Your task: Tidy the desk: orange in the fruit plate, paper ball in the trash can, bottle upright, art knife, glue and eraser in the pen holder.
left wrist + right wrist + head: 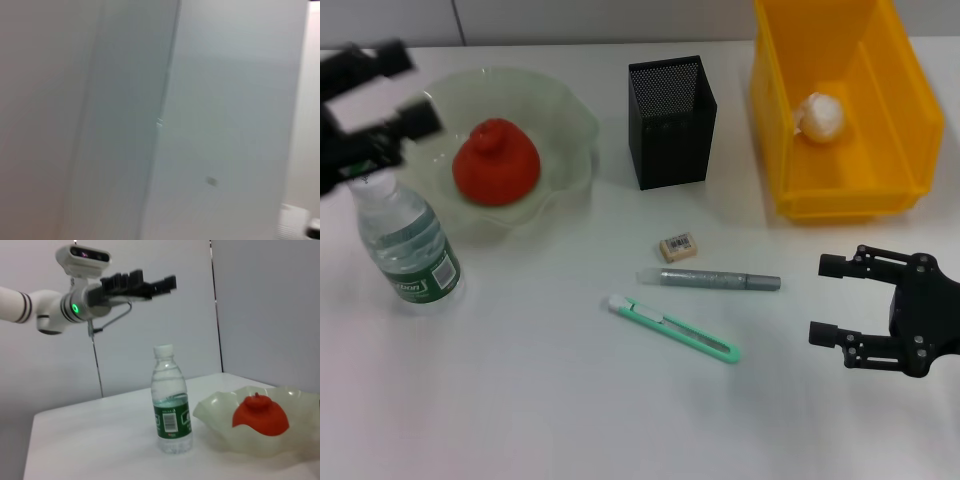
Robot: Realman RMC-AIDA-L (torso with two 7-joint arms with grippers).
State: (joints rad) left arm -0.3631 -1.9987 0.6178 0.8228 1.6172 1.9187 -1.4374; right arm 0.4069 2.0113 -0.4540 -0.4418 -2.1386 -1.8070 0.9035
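Note:
The orange lies in the pale green fruit plate. A paper ball rests inside the yellow bin that serves as trash can. The bottle stands upright at the left, also seen as the bottle beside the orange. My left gripper hovers open above the bottle, holding nothing; the right wrist view shows this left gripper well above the cap. On the table lie the eraser, the grey glue and the green art knife, in front of the black mesh pen holder. My right gripper stands open, right of the glue.
The white table stretches toward the front. The pen holder stands between the fruit plate and the yellow bin. The left wrist view shows only a blurred grey wall.

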